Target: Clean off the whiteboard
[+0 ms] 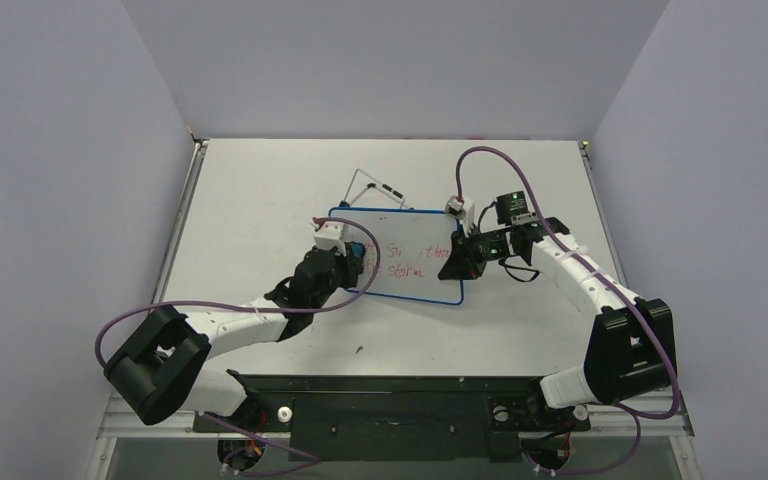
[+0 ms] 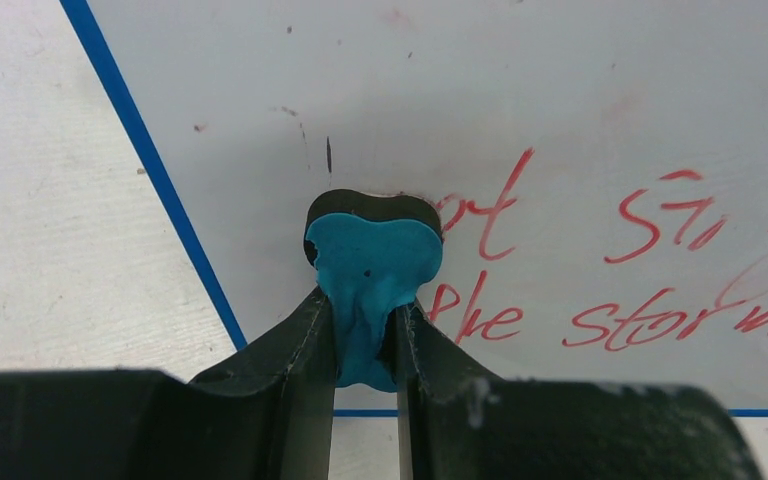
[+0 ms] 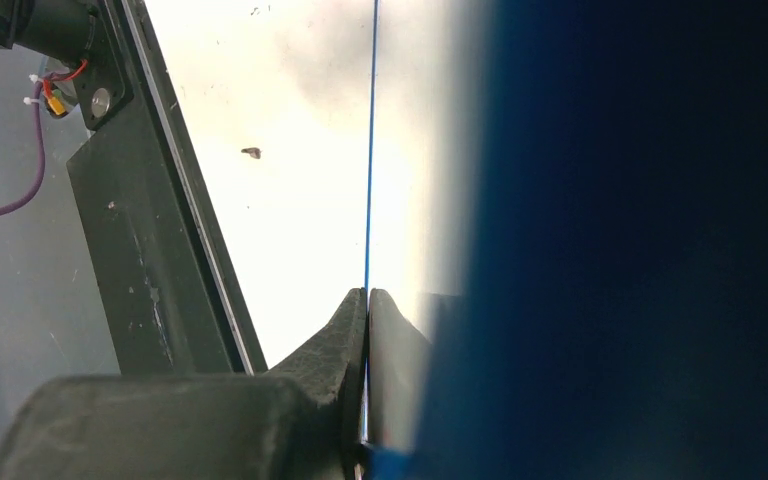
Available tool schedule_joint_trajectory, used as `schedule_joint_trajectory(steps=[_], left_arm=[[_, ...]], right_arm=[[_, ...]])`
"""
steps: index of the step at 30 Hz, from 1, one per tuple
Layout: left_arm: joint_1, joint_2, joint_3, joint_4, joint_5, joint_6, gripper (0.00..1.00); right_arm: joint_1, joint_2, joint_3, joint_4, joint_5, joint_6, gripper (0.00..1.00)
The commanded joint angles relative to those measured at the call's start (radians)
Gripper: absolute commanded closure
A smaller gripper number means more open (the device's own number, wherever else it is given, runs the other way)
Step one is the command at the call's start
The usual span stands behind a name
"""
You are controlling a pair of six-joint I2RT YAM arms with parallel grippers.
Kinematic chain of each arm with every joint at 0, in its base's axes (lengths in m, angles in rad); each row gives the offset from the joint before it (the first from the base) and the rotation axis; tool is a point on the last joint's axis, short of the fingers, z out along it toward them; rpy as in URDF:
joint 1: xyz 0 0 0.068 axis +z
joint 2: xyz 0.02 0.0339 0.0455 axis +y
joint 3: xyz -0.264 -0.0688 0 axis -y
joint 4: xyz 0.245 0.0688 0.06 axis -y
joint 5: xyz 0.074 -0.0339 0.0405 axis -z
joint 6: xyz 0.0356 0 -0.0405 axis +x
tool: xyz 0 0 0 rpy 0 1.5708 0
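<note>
Midway between the side edges of the table (image 1: 250, 190), the whiteboard (image 1: 405, 262) — seemingly light, stiff, apt to skid — wants pinning by its rim, where the right gripper (image 3: 367, 300) pinches it (the left gripper (image 2: 365, 335) clamps the eraser (image 2: 372, 262)).

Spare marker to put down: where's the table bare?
Bare table: far left of the whiteboard, behind its stand, and the near strip in front. Crowded: the board's left end, where the left gripper holds the eraser, and its right edge, pinched by the right gripper.
</note>
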Motion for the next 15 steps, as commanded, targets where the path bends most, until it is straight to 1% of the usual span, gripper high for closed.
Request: schedule_joint_trajectory(steps=[1,7,15], left_arm=[[0.004,0.039,-0.042,-0.052,0.034,-0.031,1.00],[0.006,-0.022,-0.003,-0.130,0.007,-0.003,1.00],[0.004,-0.005,0.166,-0.165,0.074,0.048,1.00]], right_arm=[[0.028,-0.010,-0.013,-0.109,0.054,-0.078,1.00],[0.029,-0.010,-0.011,-0.110,0.052,-0.079,1.00],[0.029,-0.013,-0.013,-0.110,0.054,-0.080,1.00]])
